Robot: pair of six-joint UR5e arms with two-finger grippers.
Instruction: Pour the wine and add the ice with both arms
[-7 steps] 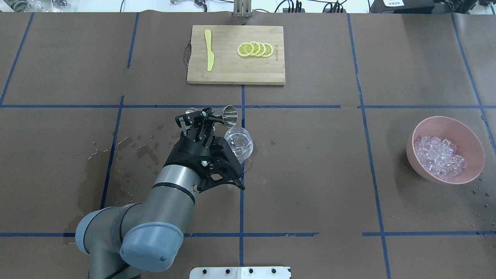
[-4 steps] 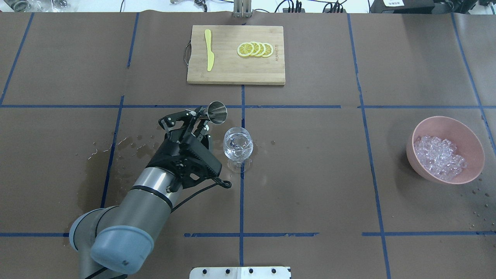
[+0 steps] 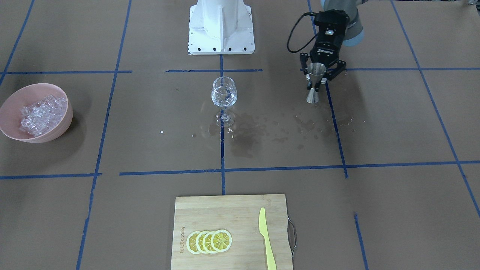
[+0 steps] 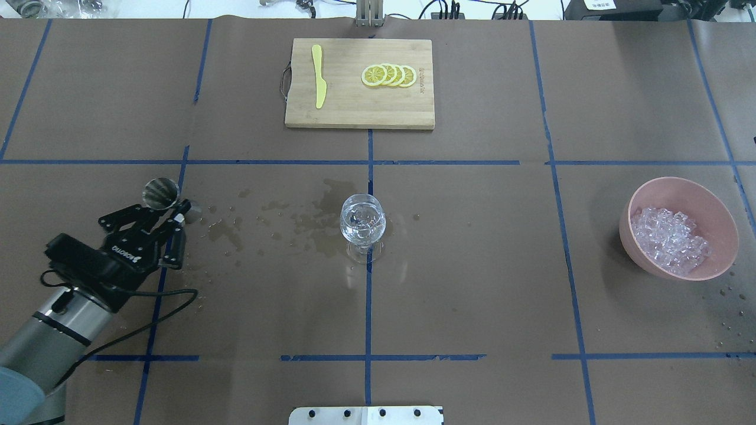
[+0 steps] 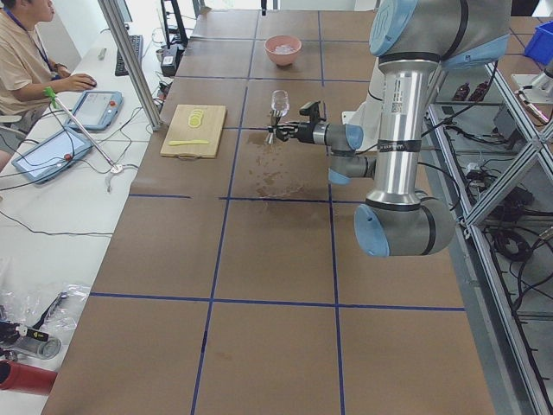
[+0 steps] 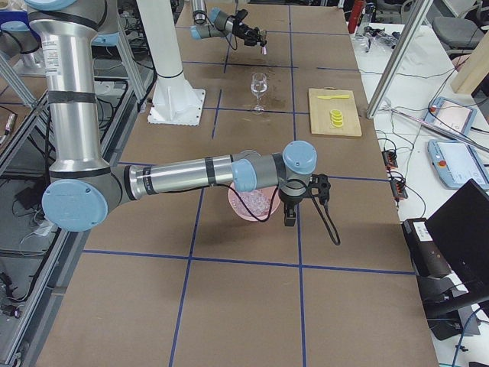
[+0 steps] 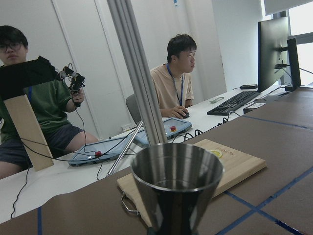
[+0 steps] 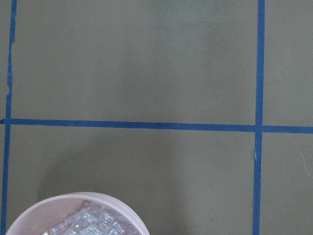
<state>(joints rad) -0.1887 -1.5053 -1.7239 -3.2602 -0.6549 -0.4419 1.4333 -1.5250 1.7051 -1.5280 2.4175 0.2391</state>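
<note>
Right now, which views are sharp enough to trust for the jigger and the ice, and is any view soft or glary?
Front-facing view: even light, the jigger sharp in the left gripper. Left wrist view: jigger fills the lower frame, slightly soft, the background bright. Right wrist view: the pink bowl and the ice are cropped at the bottom edge. Overhead view: ice crisp, the wine glass shows glints.

The jigger (image 4: pixel 160 193) sits upright between the left gripper's (image 4: pixel 167 206) jaws. To their right stands the wine glass (image 4: pixel 362 220), well apart, and farther right the bowl (image 4: pixel 714 203) holding the ice (image 4: pixel 667 241). Ahead of the jaws and rightward lies the cutting board (image 4: pixel 354 109) (knife (image 4: pixel 319 76) left, lemon slices (image 4: pixel 390 75) right). The right gripper (image 6: pixel 301 203) hangs just beside the bowl.
</note>
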